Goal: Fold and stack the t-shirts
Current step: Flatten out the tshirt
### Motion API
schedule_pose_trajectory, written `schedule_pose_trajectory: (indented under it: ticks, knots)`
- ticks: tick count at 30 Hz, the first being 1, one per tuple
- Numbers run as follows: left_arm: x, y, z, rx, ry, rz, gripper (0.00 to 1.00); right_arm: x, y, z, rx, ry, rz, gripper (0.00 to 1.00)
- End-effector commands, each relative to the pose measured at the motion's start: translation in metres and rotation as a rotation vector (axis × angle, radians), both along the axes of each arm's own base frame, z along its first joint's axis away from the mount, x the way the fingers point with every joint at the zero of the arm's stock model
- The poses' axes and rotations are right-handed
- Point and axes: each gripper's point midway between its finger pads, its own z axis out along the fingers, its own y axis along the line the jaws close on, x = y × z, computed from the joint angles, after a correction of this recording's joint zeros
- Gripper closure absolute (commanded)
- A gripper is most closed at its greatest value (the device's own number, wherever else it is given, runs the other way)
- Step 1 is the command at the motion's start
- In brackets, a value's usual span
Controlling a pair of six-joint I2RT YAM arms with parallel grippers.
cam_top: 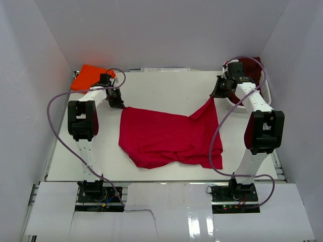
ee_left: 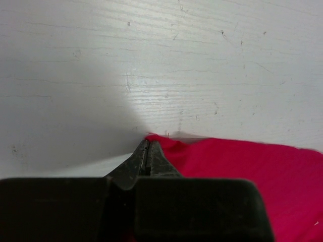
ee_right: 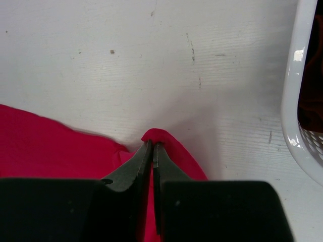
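Observation:
A bright red t-shirt (cam_top: 166,136) lies spread and rumpled on the white table (cam_top: 171,88). My left gripper (cam_top: 118,104) sits at its far left corner. In the left wrist view that gripper (ee_left: 148,145) is shut, with the red cloth (ee_left: 252,166) pinched at its tips. My right gripper (cam_top: 216,95) holds the far right corner, pulled up into a peak. In the right wrist view it (ee_right: 153,146) is shut, with a fold of red cloth (ee_right: 45,146) curling over its tips. An orange t-shirt (cam_top: 91,76) lies folded at the back left. A dark maroon t-shirt (cam_top: 252,64) sits in the basket.
A white lattice basket (cam_top: 265,88) stands at the back right, just beyond the right gripper; its rim (ee_right: 292,91) shows at the right of the right wrist view. White walls enclose the table on three sides. Purple cables loop off both arms.

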Motion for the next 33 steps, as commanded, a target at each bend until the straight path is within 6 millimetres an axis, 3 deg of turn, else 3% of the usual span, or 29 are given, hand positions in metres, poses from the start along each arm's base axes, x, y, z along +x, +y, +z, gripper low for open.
schedule_pose_trajectory:
  ticks: [1, 9, 17, 20, 25, 28, 33]
  knots:
    - [-0.008, -0.001, 0.013, 0.005, -0.012, -0.004, 1.00, 0.018, 0.006, 0.012, 0.029, -0.031, 0.009, 0.92]
    - [-0.015, 0.012, 0.048, 0.063, -0.079, 0.045, 1.00, 0.043, 0.019, 0.003, 0.200, -0.017, -0.156, 0.92]
    - [-0.021, 0.011, 0.053, 0.057, -0.087, 0.054, 1.00, 0.048, 0.032, -0.009, 0.380, 0.006, -0.354, 0.91]
    - [-0.022, 0.011, 0.055, 0.057, -0.092, 0.054, 1.00, 0.047, 0.035, -0.024, 0.465, 0.042, -0.441, 0.90]
    - [-0.026, 0.012, 0.057, 0.061, -0.096, 0.053, 1.00, 0.046, 0.041, -0.036, 0.588, 0.053, -0.545, 0.77]
    - [-0.028, 0.012, 0.057, 0.061, -0.098, 0.050, 1.00, 0.049, 0.034, -0.028, 0.537, -0.025, -0.579, 0.64]
    - [-0.029, 0.013, 0.059, 0.063, -0.101, 0.050, 1.00, 0.060, 0.015, 0.001, 0.256, -0.148, -0.461, 0.59]
